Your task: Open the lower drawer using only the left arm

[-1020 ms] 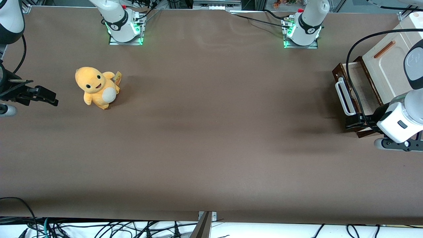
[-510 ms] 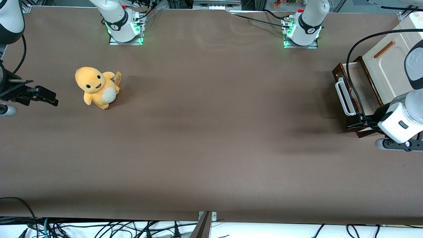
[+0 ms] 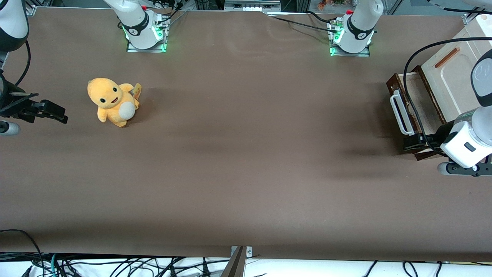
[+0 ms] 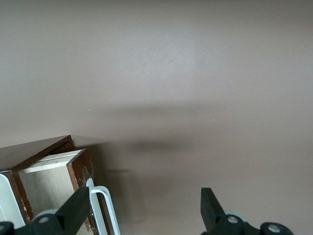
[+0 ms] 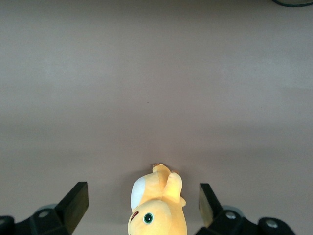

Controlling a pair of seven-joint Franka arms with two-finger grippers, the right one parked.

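Observation:
The lower drawer (image 3: pixel 419 100) stands pulled partly out of the cream cabinet (image 3: pixel 453 79), showing its pale beige inside (image 4: pixel 46 188) and dark brown front (image 4: pixel 80 169). Its white loop handle (image 3: pixel 399 114) faces the middle of the table. The left arm (image 3: pixel 467 143) hangs well above the table at the handle's end nearer the front camera. My gripper (image 3: pixel 413 142) is open, jaws wide apart. In the left wrist view the gripper (image 4: pixel 145 208) has the handle (image 4: pixel 106 210) just inside one finger (image 4: pixel 78 203), with bare table between the handle and the other finger.
A yellow plush toy (image 3: pixel 112 101) sits toward the parked arm's end of the table, also visible in the right wrist view (image 5: pixel 156 208). Two arm bases (image 3: pixel 351 36) stand at the table edge farthest from the front camera. A black cable (image 3: pixel 409 77) loops over the drawer.
The left arm's wrist has drifted a few pixels toward its own end of the table. The drawer and handle have not visibly moved.

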